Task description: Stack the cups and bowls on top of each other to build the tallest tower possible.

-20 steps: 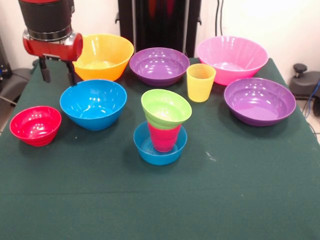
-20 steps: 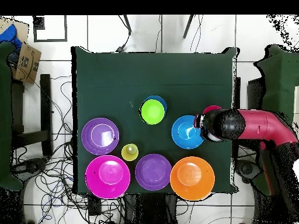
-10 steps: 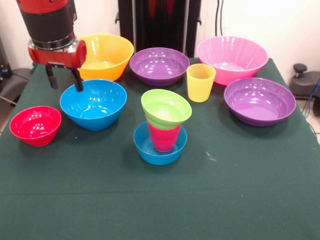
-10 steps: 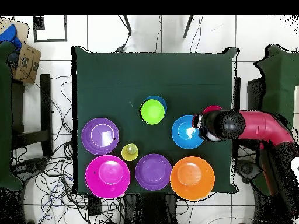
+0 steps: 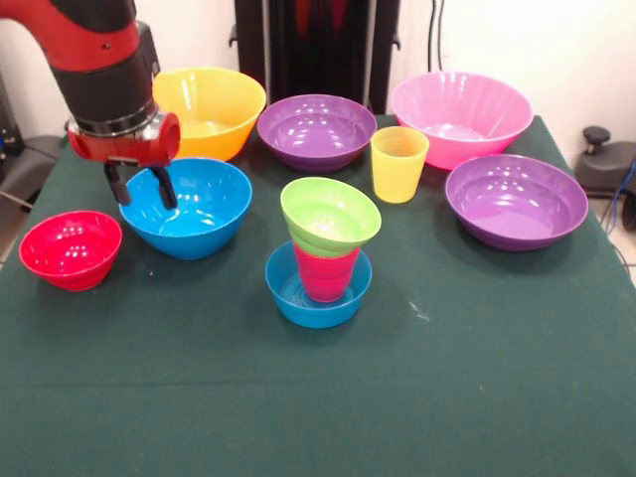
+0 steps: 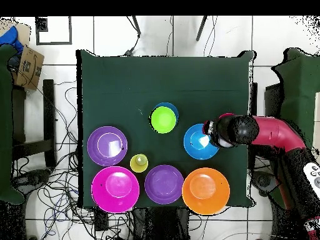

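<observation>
The tower stands mid-table: a small blue bowl (image 5: 318,290) holds the red cup (image 5: 326,273), with the lime green bowl (image 5: 330,216) on top; from overhead the lime green bowl (image 6: 163,119) covers it. My gripper (image 5: 141,187) is open and empty, lowered over the left rim of the medium blue bowl (image 5: 191,207), one finger outside the rim and one inside. In the overhead view the gripper (image 6: 214,132) is at the medium blue bowl's (image 6: 197,143) right edge. The yellow cup (image 5: 398,164) stands alone, upright.
The small red bowl (image 5: 71,248) sits left of the blue bowl. Along the back are the large yellow bowl (image 5: 207,111), a purple bowl (image 5: 316,130) and the large pink bowl (image 5: 460,117). The second purple bowl (image 5: 516,200) is at the right.
My gripper has come down and moved toward the medium blue bowl, from beside the large yellow bowl to astride the blue bowl's rim. No bowl or cup has moved.
</observation>
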